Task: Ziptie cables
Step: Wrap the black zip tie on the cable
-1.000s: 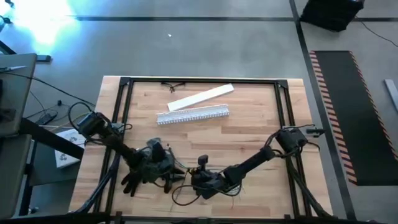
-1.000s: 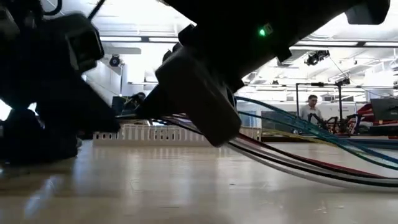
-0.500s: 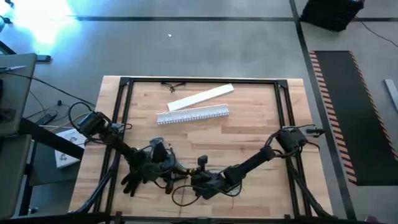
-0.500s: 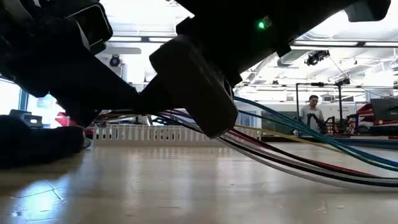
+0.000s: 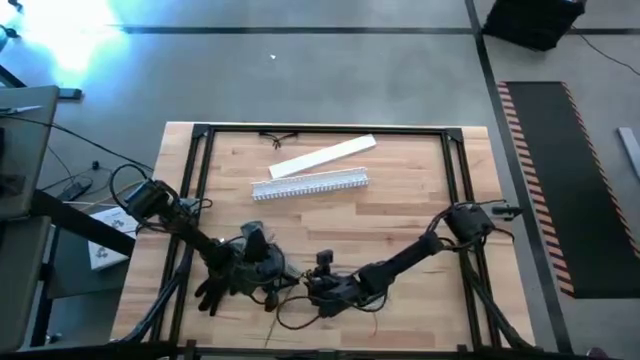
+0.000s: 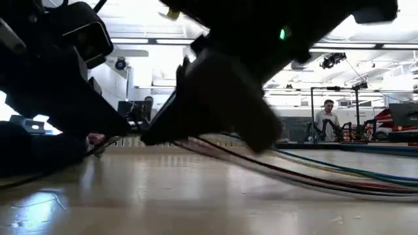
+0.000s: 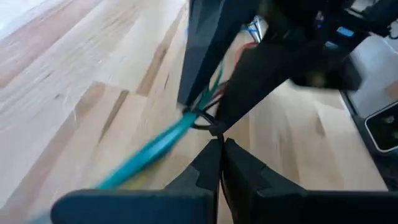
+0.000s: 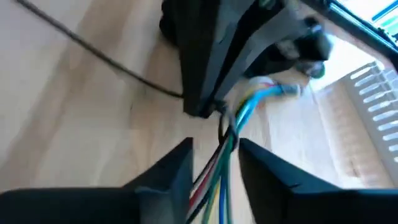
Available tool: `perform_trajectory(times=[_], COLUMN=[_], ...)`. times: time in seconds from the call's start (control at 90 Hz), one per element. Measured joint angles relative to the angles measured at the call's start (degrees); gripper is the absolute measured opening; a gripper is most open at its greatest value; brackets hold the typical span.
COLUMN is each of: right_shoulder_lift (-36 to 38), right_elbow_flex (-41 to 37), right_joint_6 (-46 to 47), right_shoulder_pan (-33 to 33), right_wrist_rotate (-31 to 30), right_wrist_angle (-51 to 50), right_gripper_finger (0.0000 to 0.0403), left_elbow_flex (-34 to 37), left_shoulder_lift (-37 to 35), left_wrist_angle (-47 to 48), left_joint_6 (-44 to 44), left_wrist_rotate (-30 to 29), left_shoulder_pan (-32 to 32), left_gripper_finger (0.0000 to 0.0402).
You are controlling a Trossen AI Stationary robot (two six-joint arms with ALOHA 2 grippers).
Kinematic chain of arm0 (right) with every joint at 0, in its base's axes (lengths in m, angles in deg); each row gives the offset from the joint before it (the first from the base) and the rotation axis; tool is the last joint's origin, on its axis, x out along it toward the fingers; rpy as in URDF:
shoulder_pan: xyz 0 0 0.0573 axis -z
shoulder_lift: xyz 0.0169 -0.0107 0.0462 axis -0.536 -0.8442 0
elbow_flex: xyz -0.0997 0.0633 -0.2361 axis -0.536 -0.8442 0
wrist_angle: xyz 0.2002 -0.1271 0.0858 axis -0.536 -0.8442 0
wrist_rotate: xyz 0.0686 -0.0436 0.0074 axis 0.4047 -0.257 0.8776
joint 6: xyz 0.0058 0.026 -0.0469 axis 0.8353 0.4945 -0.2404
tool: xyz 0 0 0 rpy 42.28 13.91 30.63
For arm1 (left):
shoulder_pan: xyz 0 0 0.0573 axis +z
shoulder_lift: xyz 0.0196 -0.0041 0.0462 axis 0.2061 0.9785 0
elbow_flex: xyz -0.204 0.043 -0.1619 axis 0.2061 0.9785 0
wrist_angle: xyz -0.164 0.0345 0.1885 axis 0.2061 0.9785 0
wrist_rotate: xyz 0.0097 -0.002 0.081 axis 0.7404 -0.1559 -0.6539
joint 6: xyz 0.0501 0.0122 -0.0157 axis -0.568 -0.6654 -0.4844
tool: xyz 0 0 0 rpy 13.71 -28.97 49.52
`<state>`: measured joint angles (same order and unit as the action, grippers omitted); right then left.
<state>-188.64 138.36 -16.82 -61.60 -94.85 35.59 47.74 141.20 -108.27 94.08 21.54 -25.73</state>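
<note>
Fingers of the right gripper straddle the cables lengthwise (left fingers closed just beside them).

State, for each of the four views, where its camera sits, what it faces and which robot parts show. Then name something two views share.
High: overhead, straight down on the table; both arms show.
Low: table height, level across; dark arms loom overhead.
Left wrist: past the left gripper, shut, towards the cables.
Right wrist: past the right gripper, fingers apart around the cables.
Shared: both wrist views show the cables.
</note>
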Motion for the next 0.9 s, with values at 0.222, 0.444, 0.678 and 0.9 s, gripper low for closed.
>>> perform_trajectory(times=[0.222, 0.444, 0.678, 0.9], right_shoulder_lift=[0.27, 0.27, 0.27, 0.27], right_elbow_flex=[-0.02, -0.01, 0.0, 0.0], right_joint_6=[-0.14, -20.53, -31.47, -33.87], right_shoulder_pan=[0.59, 2.25, 6.25, 8.8], right_wrist_rotate=[6.05, 12.31, 22.36, 30.4], right_wrist_angle=[1.02, 4.14, 4.01, 3.74], right_gripper_finger=[0.0155, 0.0135, 0.0105, 0.0078], left_elbow_flex=[0.0, 0.0, 0.0, 0.02], left_shoulder_lift=[-0.02, -0.01, -0.02, -0.04], left_wrist_angle=[0.44, 0.46, 0.39, 0.32], left_joint_6=[0.0, 0.03, 0.06, 0.22], left_wrist_rotate=[1.65, 3.62, 4.71, 5.67], left_shoulder_pan=[0.02, 0.12, 0.2, 0.24], left_gripper_finger=[0.0, 0.0, 0.0, 0.0])
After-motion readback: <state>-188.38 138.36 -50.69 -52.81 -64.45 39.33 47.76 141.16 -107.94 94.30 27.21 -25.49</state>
